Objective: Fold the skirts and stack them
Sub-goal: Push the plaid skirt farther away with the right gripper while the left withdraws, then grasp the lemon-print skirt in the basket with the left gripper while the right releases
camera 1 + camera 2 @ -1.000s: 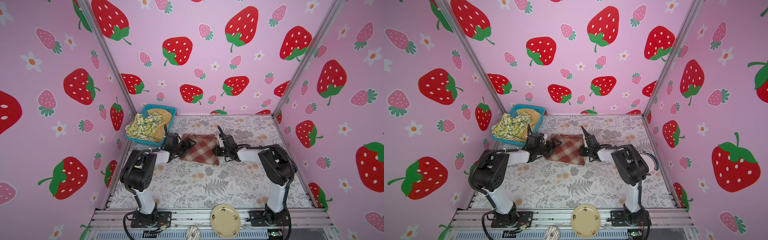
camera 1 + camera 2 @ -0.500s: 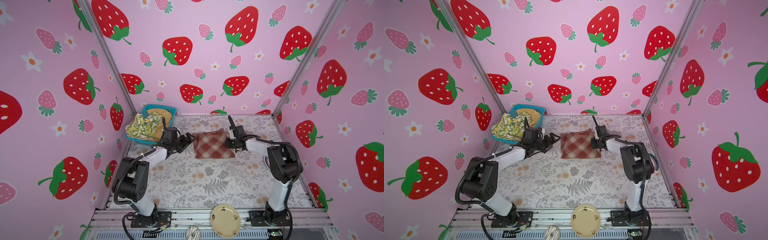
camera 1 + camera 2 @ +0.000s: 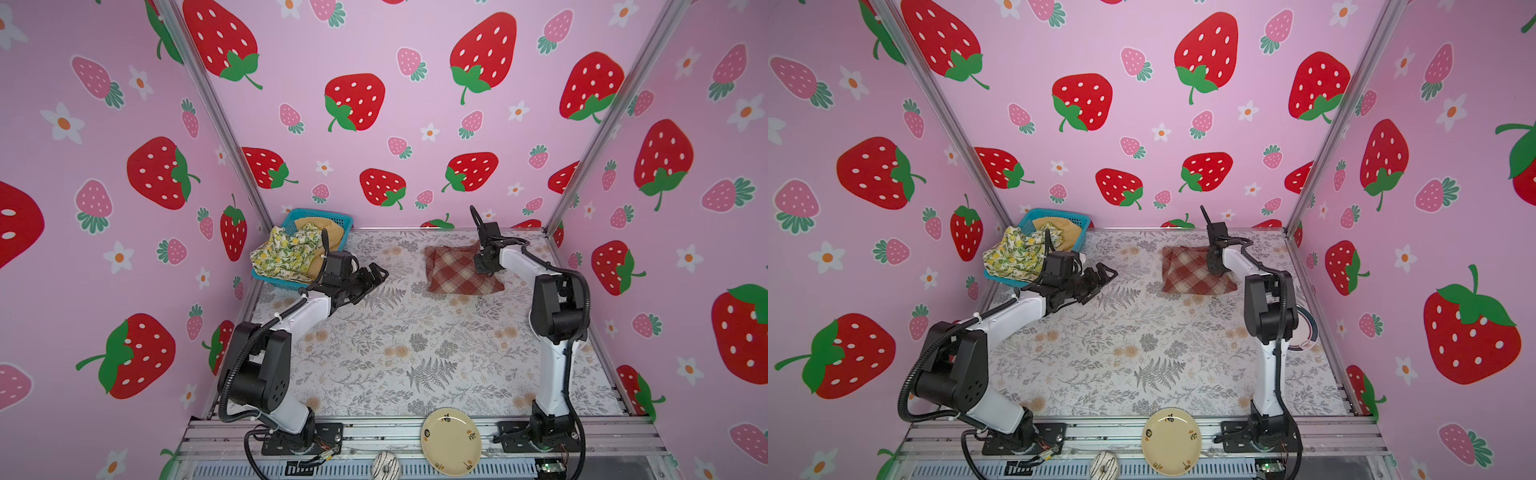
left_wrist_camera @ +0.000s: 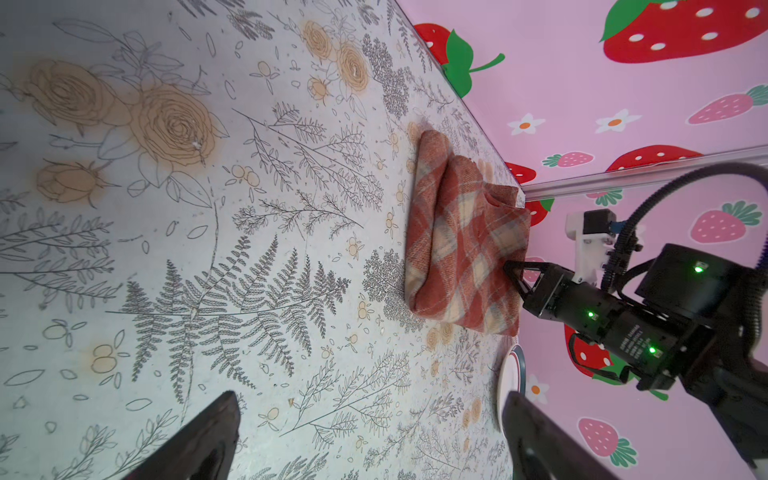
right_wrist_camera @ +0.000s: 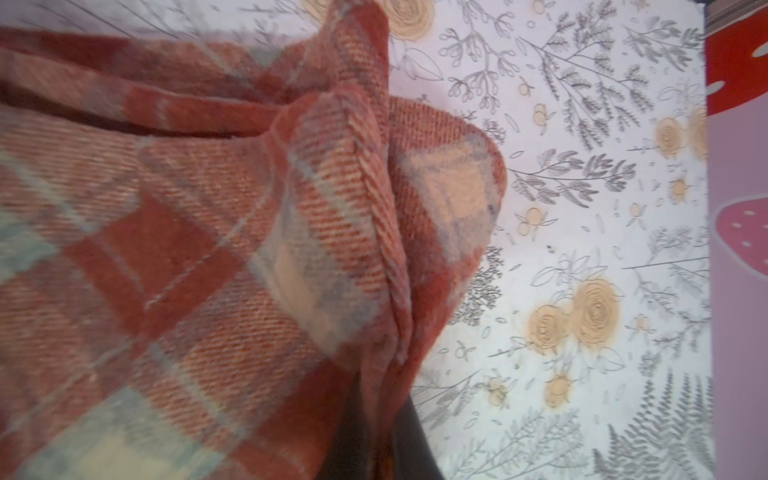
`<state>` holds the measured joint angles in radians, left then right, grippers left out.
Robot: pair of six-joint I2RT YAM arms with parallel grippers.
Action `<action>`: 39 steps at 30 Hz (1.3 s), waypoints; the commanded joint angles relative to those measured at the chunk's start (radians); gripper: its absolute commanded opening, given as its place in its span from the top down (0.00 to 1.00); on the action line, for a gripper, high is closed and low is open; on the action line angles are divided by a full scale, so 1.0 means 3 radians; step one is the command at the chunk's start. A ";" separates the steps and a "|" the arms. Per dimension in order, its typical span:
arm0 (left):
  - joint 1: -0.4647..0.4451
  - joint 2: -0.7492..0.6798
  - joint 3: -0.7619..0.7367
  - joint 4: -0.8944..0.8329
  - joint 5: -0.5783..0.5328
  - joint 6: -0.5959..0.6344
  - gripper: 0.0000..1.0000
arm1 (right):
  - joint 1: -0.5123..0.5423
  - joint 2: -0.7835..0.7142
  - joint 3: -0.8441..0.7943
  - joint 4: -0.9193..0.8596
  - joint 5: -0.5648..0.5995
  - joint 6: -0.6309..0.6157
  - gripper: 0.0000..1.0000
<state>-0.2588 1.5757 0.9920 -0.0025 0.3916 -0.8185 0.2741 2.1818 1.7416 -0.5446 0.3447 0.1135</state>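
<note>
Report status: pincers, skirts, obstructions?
Left pincer open, empty. Right pincer shut on plaid skirt, folded. Lemon-print skirt, mustard skirt in blue basket. No obstruction seen.

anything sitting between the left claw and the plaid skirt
Nothing visible. Only bare flowered table lies between the open left claw and the folded plaid skirt. The right claw pinches the skirt's far edge.

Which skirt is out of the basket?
The red-and-cream plaid skirt, folded on the table, pinched by the right gripper; the lemon-print skirt and mustard skirt sit in the blue basket.
</note>
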 commanded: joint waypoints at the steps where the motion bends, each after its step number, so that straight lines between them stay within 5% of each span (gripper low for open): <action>1: 0.0042 -0.0172 0.0164 -0.0153 -0.0088 0.0088 0.00 | -0.0154 0.0221 0.0341 -0.0304 0.0463 -0.0351 0.90; 13: 0.0227 -0.0356 0.0129 -0.0337 -0.0267 0.0067 0.00 | -0.0377 0.0791 0.1169 -0.0260 0.0839 -0.0832 0.87; 19: 0.0267 -0.0372 0.0245 -0.0520 -0.0376 0.0121 0.00 | -0.0397 0.0829 0.1280 -0.0051 0.1164 -0.0902 0.78; 25: 0.0327 -0.0345 0.0597 -0.0803 -0.0572 0.0176 0.01 | -0.0389 0.0550 0.1114 0.0157 0.1003 -0.0686 0.35; 30: 0.0385 -0.0230 0.1014 -0.1223 -0.1163 0.0191 0.01 | -0.0355 0.0153 0.0979 0.0127 0.0469 -0.0404 0.00; 39: 0.0793 0.0187 0.1744 -0.1641 -0.1548 0.0438 0.01 | -0.0102 -0.0723 0.0290 0.0337 -0.0328 -0.0027 0.00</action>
<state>-0.0582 1.5787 1.4162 -0.4019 0.0010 -0.7444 0.2100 2.0304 1.9026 -0.4721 0.3767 0.0410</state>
